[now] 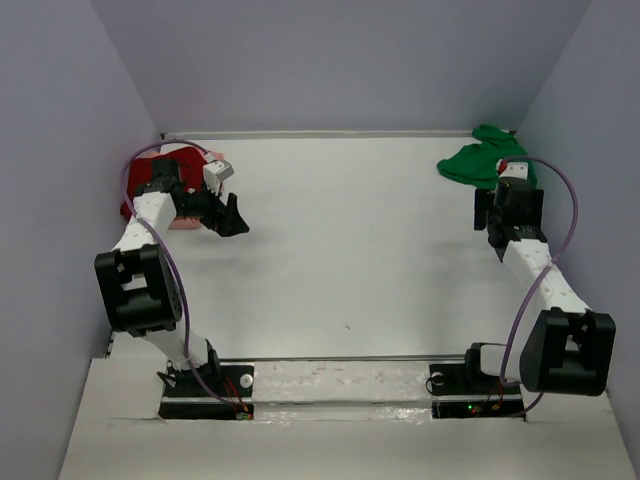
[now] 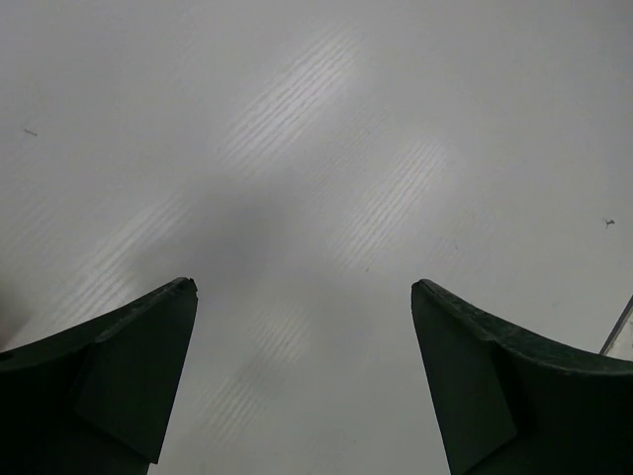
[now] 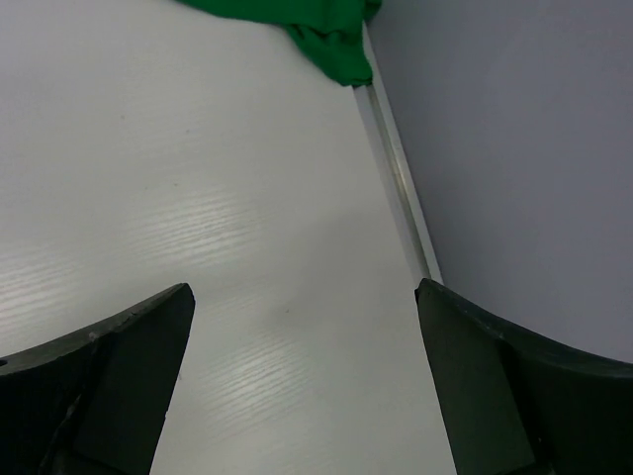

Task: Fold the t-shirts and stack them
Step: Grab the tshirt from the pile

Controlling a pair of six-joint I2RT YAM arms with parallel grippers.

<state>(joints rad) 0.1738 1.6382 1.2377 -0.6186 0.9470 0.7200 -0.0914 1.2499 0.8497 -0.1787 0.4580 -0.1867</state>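
Shows a white tabletop [image 1: 380, 250], boxed in by plain lilac-grey walls: back wall [image 1: 340, 60], left wall [image 1: 50, 180], right wall [image 1: 600, 150]. Carries soft streaks of glare on a faintly ribbed surface. Meets the right wall along a thin metal strip [image 3: 401, 178].

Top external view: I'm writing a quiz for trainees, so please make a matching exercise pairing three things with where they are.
Things:
1. green t-shirt
2. dark red t-shirt
3. left gripper

Places:
A. far left side, bunched up
B. far right corner, crumpled
C. over a bare part of the table, left of centre

Pairs: 1-B, 2-A, 3-C
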